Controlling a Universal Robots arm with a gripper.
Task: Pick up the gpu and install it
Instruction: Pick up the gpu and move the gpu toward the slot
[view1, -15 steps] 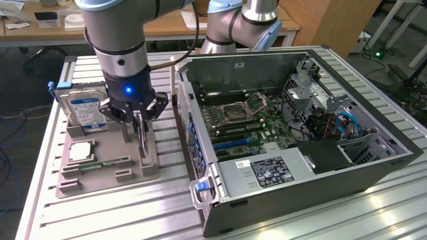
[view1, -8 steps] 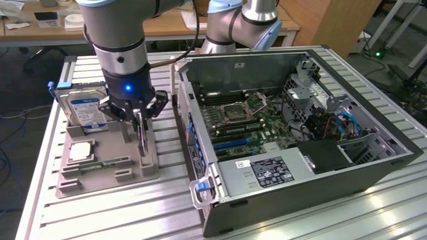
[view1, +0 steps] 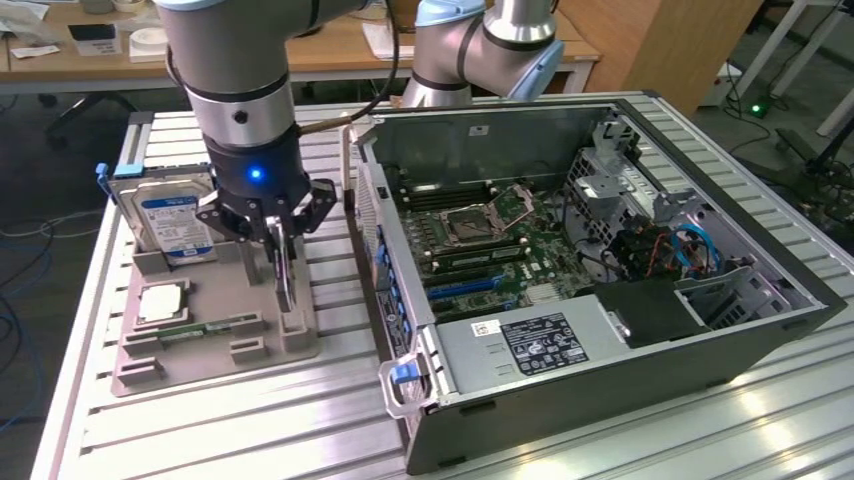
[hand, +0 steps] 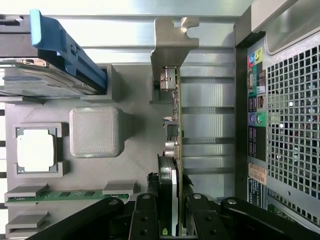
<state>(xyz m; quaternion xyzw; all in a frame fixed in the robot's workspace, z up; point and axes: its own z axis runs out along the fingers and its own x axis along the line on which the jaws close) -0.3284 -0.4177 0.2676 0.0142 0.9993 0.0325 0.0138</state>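
Green-board gpu (hand: 172, 125) stands on edge in tray (hand: 135, 165), long axis running straight out from your gripper (hand: 170, 212); jaws clenched on its near end; PC case (hand: 290, 125) alongside.

Green board, silver bracket on gpu (hand: 173, 125); plain grey fixture tray (view1: 214, 345); blue-white label on hard drive (view1: 171, 222); black, perforated computer case (hand: 295, 125).

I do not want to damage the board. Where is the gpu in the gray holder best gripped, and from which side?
I would take the gpu by its upper long edge, away from the bracket, squeezing the two flat faces, and come down from above. It stands on edge in the holder, so only that edge is free. The tool hangs there.
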